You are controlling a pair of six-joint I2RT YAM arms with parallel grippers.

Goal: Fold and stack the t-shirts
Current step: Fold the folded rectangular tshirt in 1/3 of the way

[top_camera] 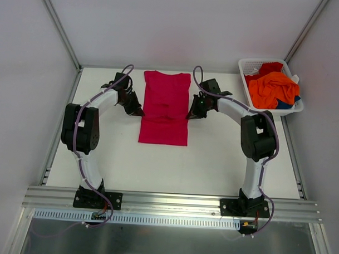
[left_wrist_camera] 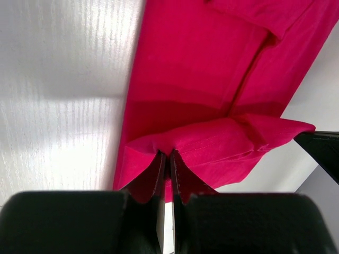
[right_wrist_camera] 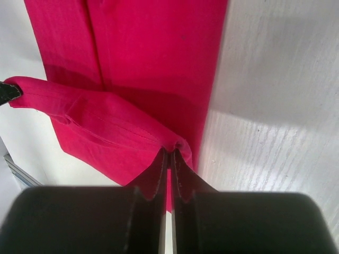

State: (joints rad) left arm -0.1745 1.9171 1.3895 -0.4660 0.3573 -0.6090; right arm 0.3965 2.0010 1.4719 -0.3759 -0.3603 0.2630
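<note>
A magenta-pink t-shirt (top_camera: 165, 107) lies as a long narrow strip in the middle of the table, sleeves folded in. My left gripper (top_camera: 138, 111) is shut on its left edge, pinching a lifted fold of the cloth (left_wrist_camera: 212, 140). My right gripper (top_camera: 190, 115) is shut on its right edge, pinching the same lifted fold (right_wrist_camera: 106, 119). The fold hangs raised between the two grippers above the flat lower part. An orange t-shirt (top_camera: 273, 89) lies in the basket with red and blue cloth under it.
A white slotted plastic basket (top_camera: 250, 67) stands at the back right corner. White walls enclose the table on the left, back and right. An aluminium rail (top_camera: 172, 202) runs along the near edge by the arm bases.
</note>
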